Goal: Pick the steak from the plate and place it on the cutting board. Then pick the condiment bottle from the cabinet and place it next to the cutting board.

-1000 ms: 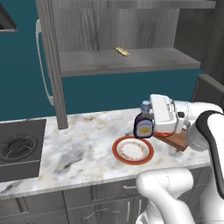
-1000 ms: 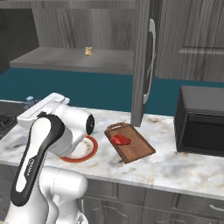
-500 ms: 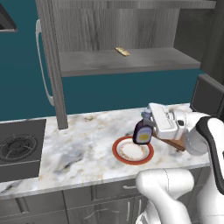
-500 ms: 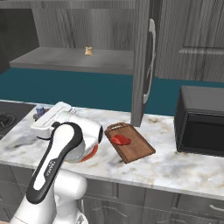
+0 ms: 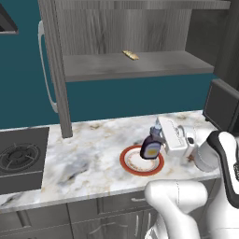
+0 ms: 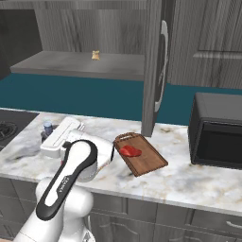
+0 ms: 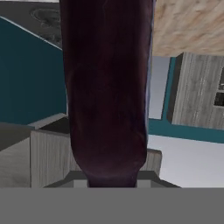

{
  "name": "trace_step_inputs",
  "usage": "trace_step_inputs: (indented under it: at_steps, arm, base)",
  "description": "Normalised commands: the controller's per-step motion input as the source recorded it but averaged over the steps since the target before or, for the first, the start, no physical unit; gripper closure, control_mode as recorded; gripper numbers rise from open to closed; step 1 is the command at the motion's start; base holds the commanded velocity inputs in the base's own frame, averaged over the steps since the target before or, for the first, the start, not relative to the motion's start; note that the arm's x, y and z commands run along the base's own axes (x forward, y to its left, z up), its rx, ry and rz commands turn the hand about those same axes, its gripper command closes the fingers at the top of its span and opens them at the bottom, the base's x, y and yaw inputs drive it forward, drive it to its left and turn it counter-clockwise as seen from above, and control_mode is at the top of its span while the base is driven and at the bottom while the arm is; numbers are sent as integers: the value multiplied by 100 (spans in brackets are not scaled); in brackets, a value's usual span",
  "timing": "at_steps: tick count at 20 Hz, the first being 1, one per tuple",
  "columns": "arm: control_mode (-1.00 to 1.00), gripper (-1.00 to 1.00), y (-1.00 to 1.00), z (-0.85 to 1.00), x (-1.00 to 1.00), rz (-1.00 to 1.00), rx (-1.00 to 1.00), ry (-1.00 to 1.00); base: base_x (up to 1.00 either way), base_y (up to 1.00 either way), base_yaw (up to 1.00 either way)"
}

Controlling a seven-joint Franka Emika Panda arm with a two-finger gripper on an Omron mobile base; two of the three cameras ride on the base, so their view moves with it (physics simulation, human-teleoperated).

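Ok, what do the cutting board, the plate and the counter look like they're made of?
Cutting board: looks like wood, matte brown with visible grain and a darker edge. Plate: probably glazed ceramic, with a red-orange rim and speckled cream centre. Counter: seems polished marble or similar stone, white with grey and tan veining. It is all rendered, so these are only impressions.

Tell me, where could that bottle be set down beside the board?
Bare marble lies between the cutting board and the microwave, and along the counter's front edge. The board's left side is crowded: the plate and the hand holding the condiment bottle.
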Motion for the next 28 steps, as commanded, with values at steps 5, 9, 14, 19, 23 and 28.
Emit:
trace_step_inputs:
  at_steps: [5, 9, 14, 19, 23, 28]
  arm:
    - [-100, 100, -7, -17, 0, 0, 0, -10]
    - [-100, 100, -20, -4, 0, 0, 0, -7]
    - [-100, 100, -30, 0, 0, 0, -3, -4]
    - [-100, 100, -35, 0, 0, 0, -5, -2]
    - [-100, 100, -38, 0, 0, 0, -5, -2]
    - [-100, 100, -41, 0, 0, 0, -6, 0]
  base:
    - [0, 0, 0]
    - [0, 0, 0]
    - [0, 0, 0]
    - [0, 0, 0]
    - [0, 0, 0]
    - [0, 0, 0]
